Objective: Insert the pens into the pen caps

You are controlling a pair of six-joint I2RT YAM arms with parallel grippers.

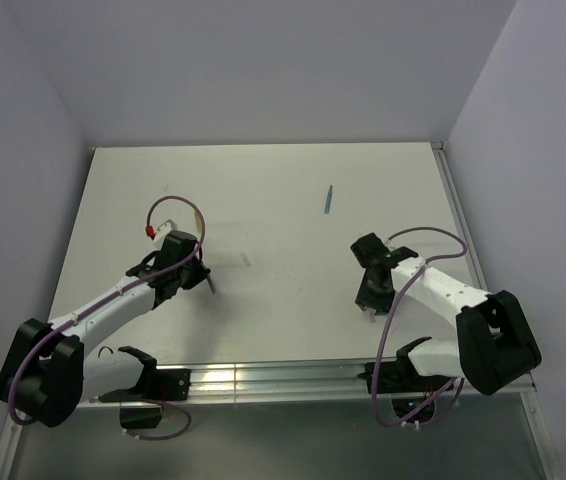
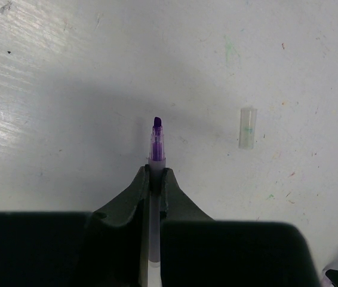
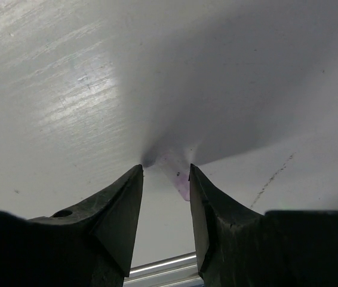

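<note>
My left gripper (image 2: 155,170) is shut on the grey-purple pen (image 2: 156,148), whose purple tip sticks out past the fingertips just above the table. A pale pen cap (image 2: 248,127) lies on the table to the right of that tip, apart from it. In the top view the left gripper (image 1: 206,283) sits left of centre and a blue pen (image 1: 329,200) lies alone further back. My right gripper (image 1: 368,308) points down at the table on the right. Its jaws (image 3: 165,168) stand open around a pale, purple-tinted pen cap (image 3: 181,178) that lies against the right finger.
The metal rail of the table's near edge (image 3: 163,266) shows just below the right fingers. A faint pale cap (image 1: 246,259) lies between the two grippers. Grey walls enclose the table on three sides.
</note>
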